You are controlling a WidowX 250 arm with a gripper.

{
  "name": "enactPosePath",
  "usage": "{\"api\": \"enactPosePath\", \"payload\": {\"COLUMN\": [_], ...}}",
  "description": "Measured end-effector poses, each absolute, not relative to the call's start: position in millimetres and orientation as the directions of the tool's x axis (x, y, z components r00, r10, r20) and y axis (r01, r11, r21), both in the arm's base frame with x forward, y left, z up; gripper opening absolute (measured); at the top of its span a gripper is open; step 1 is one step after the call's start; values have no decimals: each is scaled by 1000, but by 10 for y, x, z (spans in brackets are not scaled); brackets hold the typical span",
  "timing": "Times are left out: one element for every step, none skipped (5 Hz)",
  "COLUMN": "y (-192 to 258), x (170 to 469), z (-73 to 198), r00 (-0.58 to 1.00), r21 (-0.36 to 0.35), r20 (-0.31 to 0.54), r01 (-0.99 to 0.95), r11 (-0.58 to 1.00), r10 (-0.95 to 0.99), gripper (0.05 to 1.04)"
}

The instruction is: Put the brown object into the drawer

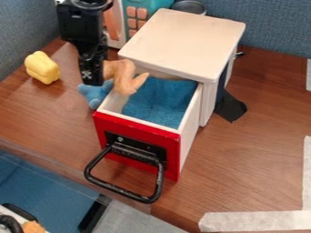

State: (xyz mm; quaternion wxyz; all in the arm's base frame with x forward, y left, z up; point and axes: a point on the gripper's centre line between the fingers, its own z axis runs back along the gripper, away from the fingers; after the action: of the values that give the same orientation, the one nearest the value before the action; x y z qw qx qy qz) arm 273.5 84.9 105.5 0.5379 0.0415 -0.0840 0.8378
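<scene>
Far left, on the table (243,150): yellow toy (42,67), well apart from the work. Next, gripper (93,78) hanging fingers-down just left of the open drawer (137,136), clenched on the brown object (126,80) by what looks like its left end; the rest pokes out to the right, over the drawer's far left part. Blue toy (95,93) below, on the table against the drawer's outer side; whether the load brushes it, can't tell. Drawer pulled out toward the near side, blue lining (159,102) within, black handle (124,190) at the front. Cabinet (185,38) behind and to the right, its top overhanging the drawer's far end. Black flap (231,107) farther right. Step in hand, as I judge it: carry over the left wall (110,101) and set down inside; most of the job done bar the placing. Best done by keeping height till the held end and the fingers both clear that wall, shifting right and a little nearer, away from the overhang. Then lower over mid-lining and let go low, so it doesn't roll or catch the rim. Risk: opening too soon, object tipping out left beside the blue toy.
</scene>
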Motion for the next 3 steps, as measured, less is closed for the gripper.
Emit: {"api": "enactPosePath", "payload": {"y": [736, 605, 481], "x": [2715, 2684, 2660], "z": [1050, 1038, 998], "r00": [-388, -357, -330], "r21": [-82, -75, -67], "r20": [155, 156, 159], "r01": [-922, -934, -944], "r11": [-379, -349, -323], "r10": [909, 921, 930], "gripper": [521, 521, 594]}}
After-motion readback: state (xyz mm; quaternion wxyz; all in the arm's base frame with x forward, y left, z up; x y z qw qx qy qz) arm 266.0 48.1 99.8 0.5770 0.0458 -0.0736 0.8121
